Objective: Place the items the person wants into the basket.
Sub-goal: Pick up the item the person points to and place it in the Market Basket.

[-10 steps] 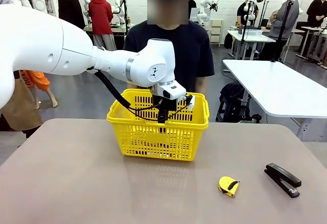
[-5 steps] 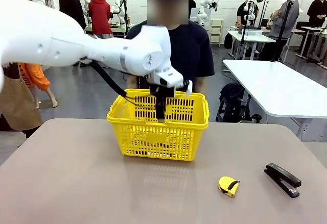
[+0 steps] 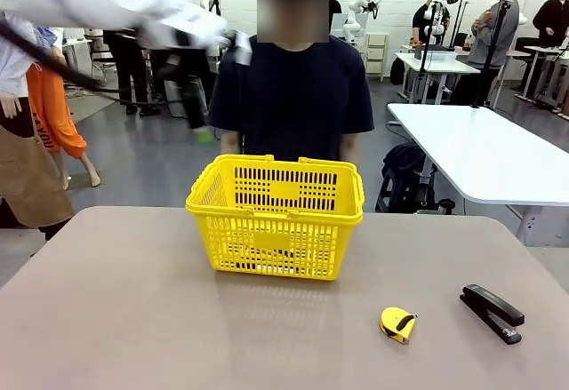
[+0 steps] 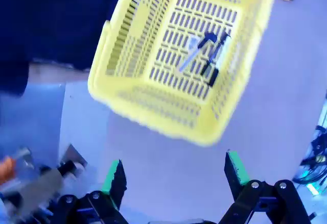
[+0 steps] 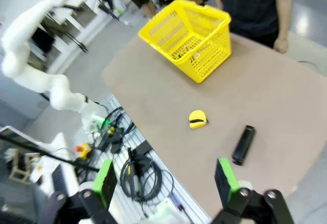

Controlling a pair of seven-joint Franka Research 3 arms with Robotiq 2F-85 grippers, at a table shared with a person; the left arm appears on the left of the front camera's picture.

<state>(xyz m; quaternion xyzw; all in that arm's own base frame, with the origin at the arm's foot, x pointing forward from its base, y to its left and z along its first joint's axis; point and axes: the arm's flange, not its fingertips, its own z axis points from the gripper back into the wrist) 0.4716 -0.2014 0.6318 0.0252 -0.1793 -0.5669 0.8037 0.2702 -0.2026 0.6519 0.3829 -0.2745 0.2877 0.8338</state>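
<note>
Left claw (image 4: 173,175) is hanging wide open with nothing in it, high up and blurring badly in the front view. Ahead of its fingers the yellow basket (image 4: 153,109) is sitting on the table (image 4: 286,96), tilted in the shot, slotted sides all around. Three slim tools (image 4: 207,55) are lying on its floor, too smeared to tell apart. Right claw (image 5: 166,180) is also gaping open, empty, hovering well back from the basket, tape measure (image 5: 197,119) and stapler (image 5: 243,144).
</note>
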